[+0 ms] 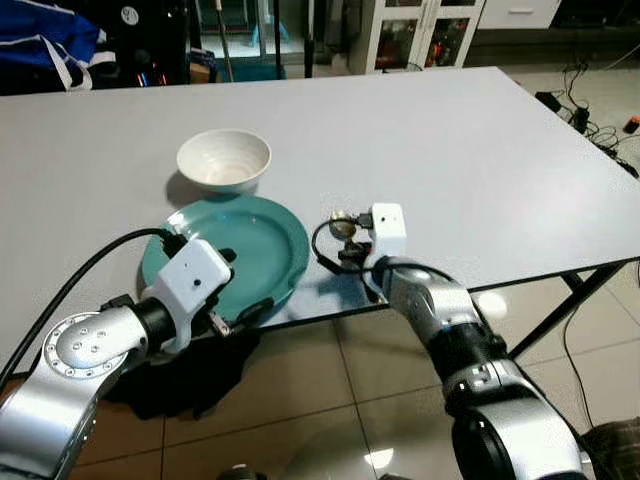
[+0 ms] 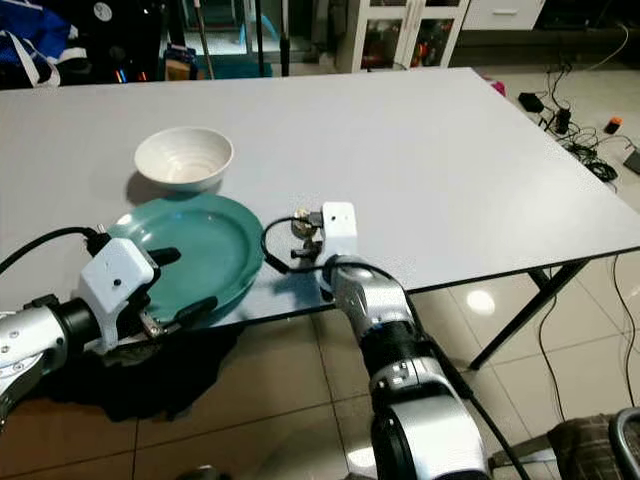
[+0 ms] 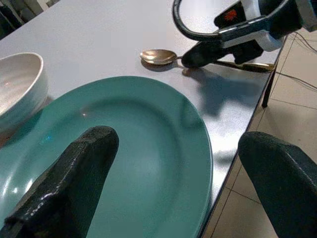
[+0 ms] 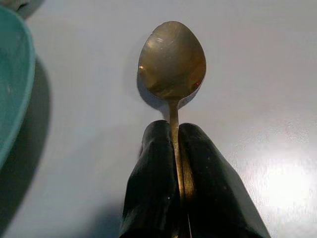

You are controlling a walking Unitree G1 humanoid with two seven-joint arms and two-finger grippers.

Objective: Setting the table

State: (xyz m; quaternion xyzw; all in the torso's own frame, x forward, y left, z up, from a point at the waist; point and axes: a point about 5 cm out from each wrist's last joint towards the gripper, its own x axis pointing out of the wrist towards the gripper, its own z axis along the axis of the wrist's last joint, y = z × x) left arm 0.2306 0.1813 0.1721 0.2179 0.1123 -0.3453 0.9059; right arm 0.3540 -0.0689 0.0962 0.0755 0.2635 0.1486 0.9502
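a smooth, matte grey tabletop [image 1: 470, 160] carries three things near its front edge. a round teal plate [image 1: 262, 243], glossy and shallow with a raised rim, lies at the very edge, its near rim about level with the tabletop's border. just behind it and touching or nearly touching its far rim stands a white bowl [image 1: 224, 159], glazed, with faint rings inside. to the right of the plate lies a brass-coloured metal spoon [image 4: 172, 62], its oval bowl dull and a little tarnished, its thin handle running back toward the edge.

the wide stretch of tabletop beyond and to the right of these things is bare. the spoon sits close to the plate's right rim but apart from it, with a narrow strip of grey between. beyond the front edge is tiled floor [image 1: 380, 400], with a dark cloth [image 1: 190, 380] lying under the left arm.

the right claw [image 4: 174, 148] is clamped on the spoon's handle, its two black fingers pressed together with the thin stem pinched between them, the spoon's bowl resting on the tabletop ahead of them. the left claw [image 3: 178, 183] is spread wide at the plate's near rim, one finger [image 3: 74, 183] over the plate's inside and the other [image 3: 282, 183] out past the tabletop's edge, above the floor; i cannot tell whether either touches the plate.
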